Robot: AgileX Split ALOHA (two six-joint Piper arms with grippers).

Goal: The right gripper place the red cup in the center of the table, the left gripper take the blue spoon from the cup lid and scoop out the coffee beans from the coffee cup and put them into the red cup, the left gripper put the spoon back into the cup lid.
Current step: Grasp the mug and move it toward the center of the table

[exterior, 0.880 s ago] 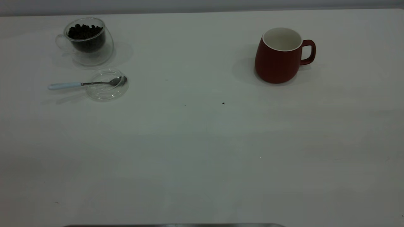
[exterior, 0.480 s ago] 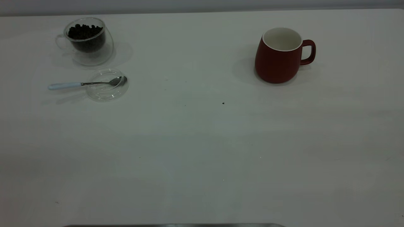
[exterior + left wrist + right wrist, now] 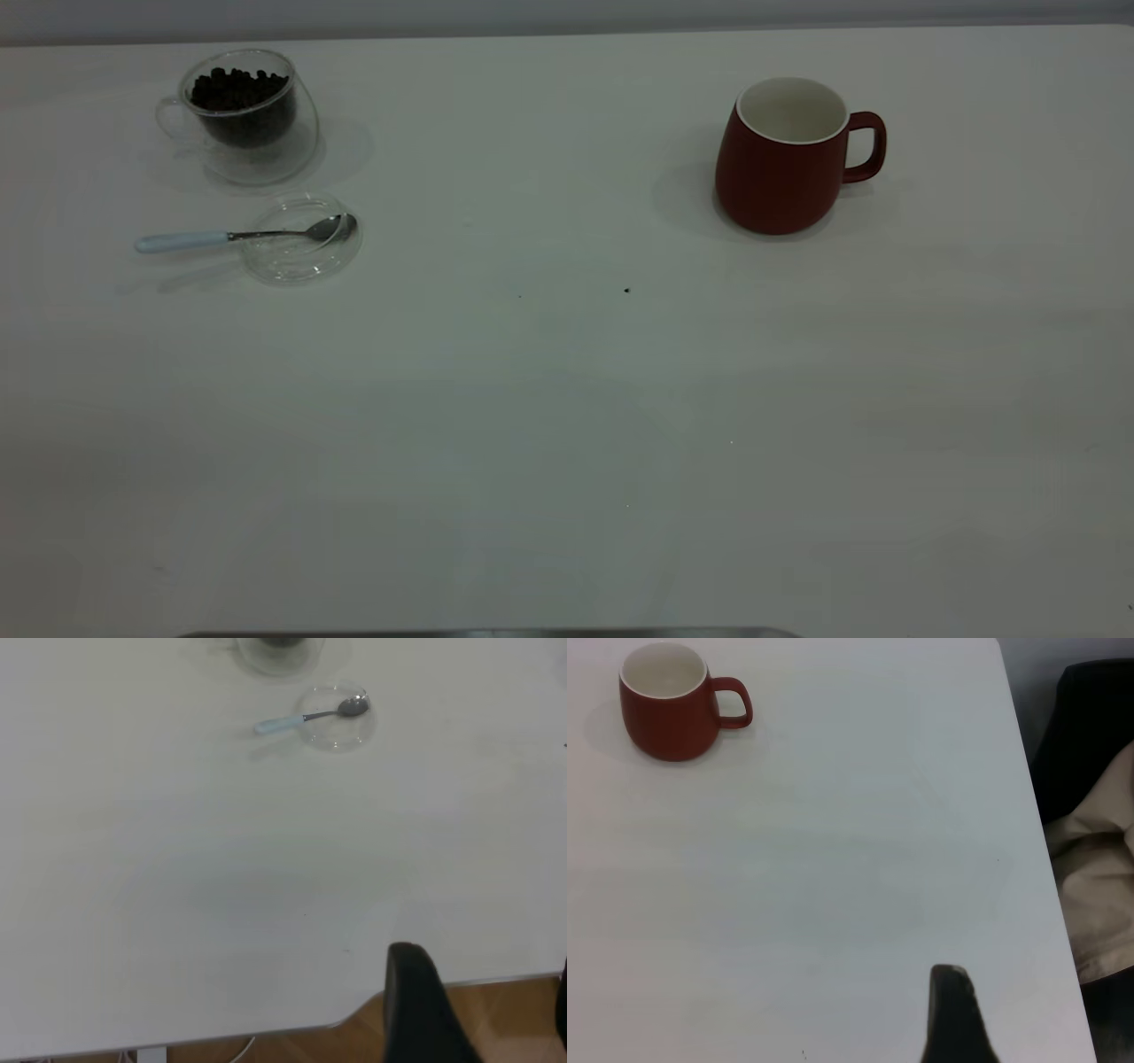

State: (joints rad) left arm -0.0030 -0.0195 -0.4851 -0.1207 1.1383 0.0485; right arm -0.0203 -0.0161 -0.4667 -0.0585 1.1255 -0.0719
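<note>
White surface looks same as a sec ago, nothing moved, so task's not begun. Red cup sits far right, empty; blue spoon on cup lid by coffee cup w/ coffee beans. Both hands' spread: left open, how far can't tell; right open.

Left gripper: one matte black finger, rounded tip, smooth, unmarked. Right gripper: one matte black tapered finger, blunt rounded tip, unmarked.
</note>
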